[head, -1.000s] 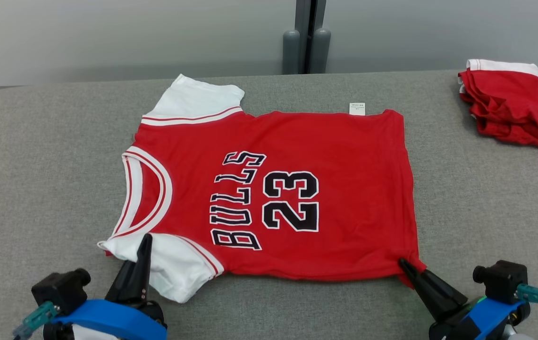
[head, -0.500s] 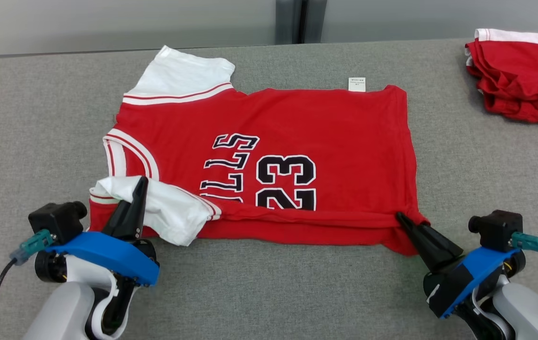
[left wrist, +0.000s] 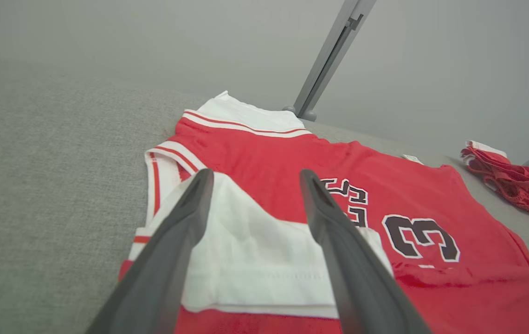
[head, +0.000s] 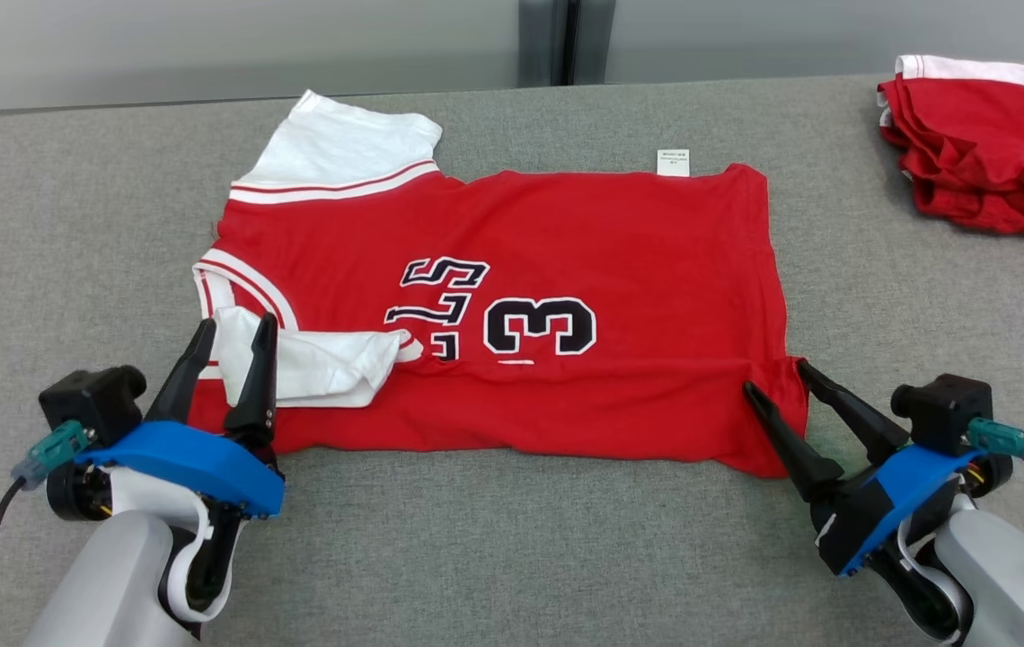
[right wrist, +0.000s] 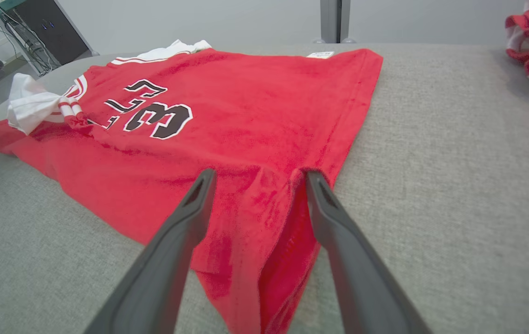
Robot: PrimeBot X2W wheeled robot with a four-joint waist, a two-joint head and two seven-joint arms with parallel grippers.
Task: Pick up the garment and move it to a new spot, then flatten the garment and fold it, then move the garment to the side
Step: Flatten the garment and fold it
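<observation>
The garment (head: 602, 243) is a red jersey with white sleeves and black lettering, spread on the grey table with its near edge folded over onto the print. My left gripper (head: 234, 326) is open, its fingers straddling the folded white sleeve (head: 314, 364) (left wrist: 250, 260). My right gripper (head: 777, 373) is open at the jersey's near right hem corner (right wrist: 255, 241), which lies bunched between the spread fingers (right wrist: 190, 208). The garment (right wrist: 227, 106) lies loose, held by neither gripper.
A second red and white garment (head: 979, 148) lies folded in a pile at the far right of the table (head: 512, 557). A grey post (head: 548, 40) stands behind the table's far edge against a pale wall.
Both grippers carried the jersey's near edge away from me over the print, then opened and let it go. The camera view also shifted between the earlier frames and now.
</observation>
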